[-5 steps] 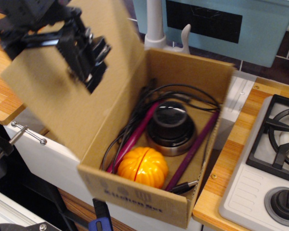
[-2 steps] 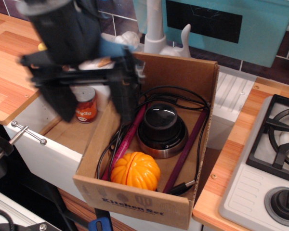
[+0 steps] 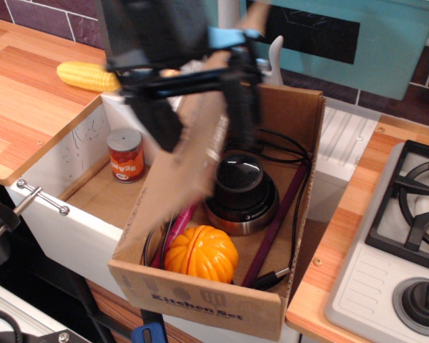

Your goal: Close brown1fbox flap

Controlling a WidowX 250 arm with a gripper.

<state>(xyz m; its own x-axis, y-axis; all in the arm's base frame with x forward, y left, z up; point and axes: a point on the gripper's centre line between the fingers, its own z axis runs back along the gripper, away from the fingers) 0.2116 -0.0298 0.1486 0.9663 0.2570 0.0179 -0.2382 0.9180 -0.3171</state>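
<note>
The black gripper (image 3: pixel 200 93), blurry so I cannot tell its grip, could drop the brown cardboard flap (image 3: pixel 189 161) onto the tall black dome (image 3: pixel 242 187) below it.

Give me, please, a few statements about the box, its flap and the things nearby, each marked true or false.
1. The flap lies flat over the brown1fbox. False: it stands raised and tilted at the left side, with the contents showing.
2. An orange pumpkin sits inside the box, near the printed short side. True.
3. The corn cob lies inside the box. False: it lies on the wooden counter, left of the box.
4. A red can stands upright left of the box. True.
5. The gripper is blurred, above the flap. True; whether it is open or shut cannot be told.
</note>
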